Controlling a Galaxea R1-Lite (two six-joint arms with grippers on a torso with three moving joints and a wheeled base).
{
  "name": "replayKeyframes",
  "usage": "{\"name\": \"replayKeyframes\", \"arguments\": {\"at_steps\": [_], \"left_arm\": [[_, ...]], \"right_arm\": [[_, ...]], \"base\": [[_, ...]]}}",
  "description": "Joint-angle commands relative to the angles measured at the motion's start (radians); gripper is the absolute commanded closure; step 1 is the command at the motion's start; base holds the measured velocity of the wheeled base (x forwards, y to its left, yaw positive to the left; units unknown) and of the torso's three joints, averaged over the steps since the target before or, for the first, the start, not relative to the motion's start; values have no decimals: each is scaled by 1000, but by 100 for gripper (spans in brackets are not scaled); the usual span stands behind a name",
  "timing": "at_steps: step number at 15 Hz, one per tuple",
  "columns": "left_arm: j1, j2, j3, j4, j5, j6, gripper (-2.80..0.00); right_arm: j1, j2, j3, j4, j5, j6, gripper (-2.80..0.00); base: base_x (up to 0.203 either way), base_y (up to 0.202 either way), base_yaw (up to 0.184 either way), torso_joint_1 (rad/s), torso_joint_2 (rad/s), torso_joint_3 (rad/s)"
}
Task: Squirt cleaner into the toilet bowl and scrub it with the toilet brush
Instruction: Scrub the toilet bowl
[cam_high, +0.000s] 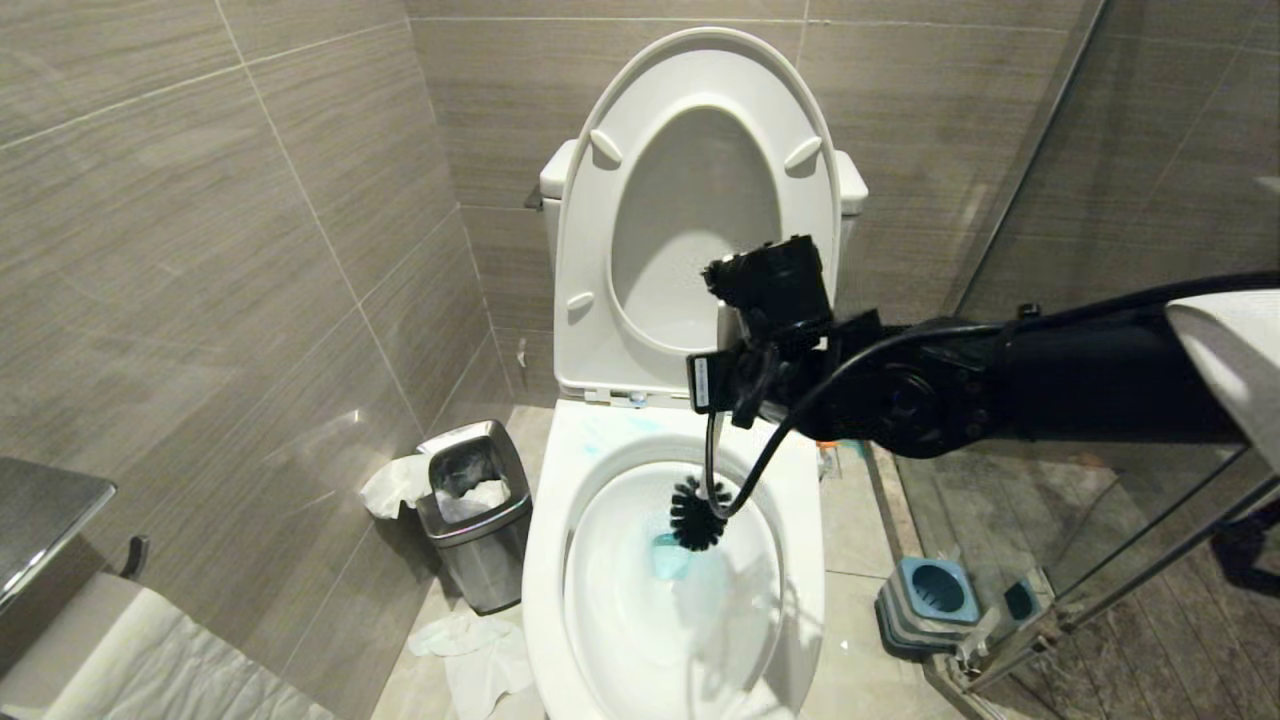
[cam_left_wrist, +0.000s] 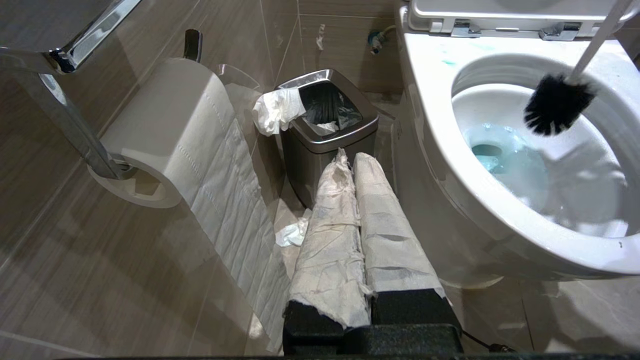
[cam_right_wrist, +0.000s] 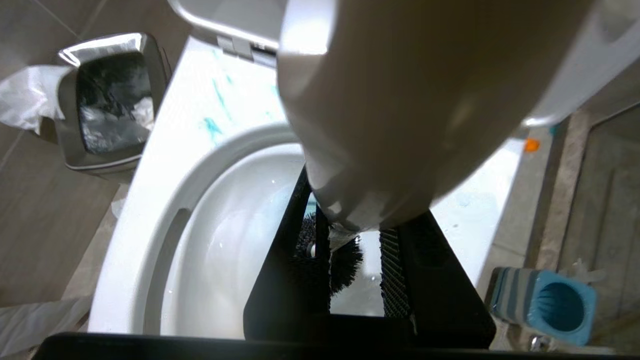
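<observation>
We've got the right gripper (cam_high: 735, 385) clamped partway up the toilet brush (cam_high: 697, 513), well below its handle tip; light, stiff, slick plastic. Bristles hang inside the toilet bowl (cam_high: 545, 560), above teal water. Left gripper (cam_left_wrist: 357, 200) closed, idle.

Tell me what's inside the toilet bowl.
Inside the toilet bowl: teal-tinted water and the toilet brush, held by the right hand. The arm's cable hides part of the handle.

Tiled floor (cam_high: 850, 520), toilet bowl (cam_high: 800, 560), waste bin (cam_high: 480, 510)
</observation>
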Motion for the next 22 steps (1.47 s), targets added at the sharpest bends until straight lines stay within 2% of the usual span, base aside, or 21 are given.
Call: {"name": "replayKeyframes", "arguments": {"at_steps": [1, 10, 14, 20, 22], "left_arm": [[0, 0, 2, 0, 0, 1, 0], [0, 0, 2, 0, 0, 1, 0], [0, 0, 2, 0, -1, 1, 0], [0, 0, 2, 0, -2, -1, 0], [0, 0, 2, 0, -1, -1, 0]], "right_arm": [[0, 115, -41, -1, -2, 28, 0], [-40, 440, -334, -3, -4, 40, 0], [-36, 454, -331, -34, -5, 39, 0], [12, 158, -219, 25, -32, 44, 0], [21, 161, -178, 36, -48, 50, 0]], "base": [[0, 0, 0, 0, 0, 0], [0, 0, 0, 0, 0, 0], [0, 0, 0, 0, 0, 0], [0, 0, 0, 0, 0, 0], [0, 0, 0, 0, 0, 0]]}}
